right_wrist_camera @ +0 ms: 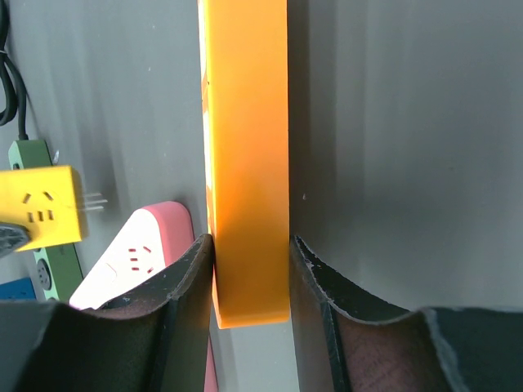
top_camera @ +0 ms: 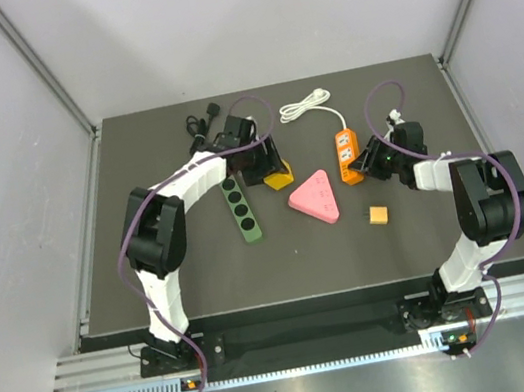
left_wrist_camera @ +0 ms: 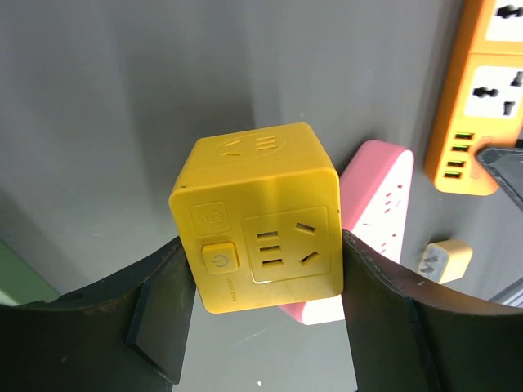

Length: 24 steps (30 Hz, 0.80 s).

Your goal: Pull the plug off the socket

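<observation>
The left hand [left_wrist_camera: 261,273] grips the yellow cube adapter [left_wrist_camera: 257,212] across two opposite sides. Its front face carries a button with a power symbol; the embossed mark above it is illegible. In the right wrist view, bare prongs protrude from the cube. The right hand [right_wrist_camera: 251,269] clamps the end of the orange power strip [right_wrist_camera: 245,122], which lies on the worktop [top_camera: 174,272] apart from the cube. A pink triangular socket [top_camera: 315,195] lies between them.
</observation>
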Tool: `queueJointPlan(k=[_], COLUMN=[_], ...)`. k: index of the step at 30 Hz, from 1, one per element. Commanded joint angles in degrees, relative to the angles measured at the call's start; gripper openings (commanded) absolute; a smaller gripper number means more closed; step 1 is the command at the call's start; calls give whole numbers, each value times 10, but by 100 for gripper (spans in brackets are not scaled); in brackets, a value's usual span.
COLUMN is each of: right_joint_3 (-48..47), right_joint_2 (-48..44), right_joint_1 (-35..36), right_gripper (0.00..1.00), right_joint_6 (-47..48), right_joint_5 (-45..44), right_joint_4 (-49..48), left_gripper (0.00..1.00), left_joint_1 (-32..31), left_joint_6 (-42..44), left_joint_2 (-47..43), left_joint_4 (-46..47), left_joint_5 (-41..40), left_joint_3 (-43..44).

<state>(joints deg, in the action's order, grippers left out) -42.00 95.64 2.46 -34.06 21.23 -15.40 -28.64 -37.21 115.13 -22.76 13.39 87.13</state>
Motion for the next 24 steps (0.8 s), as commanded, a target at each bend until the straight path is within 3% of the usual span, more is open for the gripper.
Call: queueJointPlan(k=[1, 9, 17, 20, 21, 24], right_joint_3=[9, 10, 7, 3, 3, 0], right_joint_2=[-4, -7, 2, -1, -2, -1], right_joint_1=[-1, -1, 1, 0, 0, 0], right_gripper=[0, 0, 0, 0, 0, 0], right_joint_6=[23, 28, 26, 30, 31, 33], right_joint_5=[-16, -18, -13, -19, -22, -27], right_joint_4=[16, 20, 19, 27, 32, 37], left_gripper=[23, 18, 36, 46, 59, 82], left_joint_1=[5, 5, 6, 7, 7, 7], left_joint_6=[11, 21, 34, 43, 46, 56], left_joint_2=[-10, 11, 33, 59, 70, 79], left_joint_4=[33, -8, -24, -57, -67, -91], left_joint_5=[11, -32, -42, -46, -49, -56], left_joint_3=[-3, 44, 80, 119, 129, 164])
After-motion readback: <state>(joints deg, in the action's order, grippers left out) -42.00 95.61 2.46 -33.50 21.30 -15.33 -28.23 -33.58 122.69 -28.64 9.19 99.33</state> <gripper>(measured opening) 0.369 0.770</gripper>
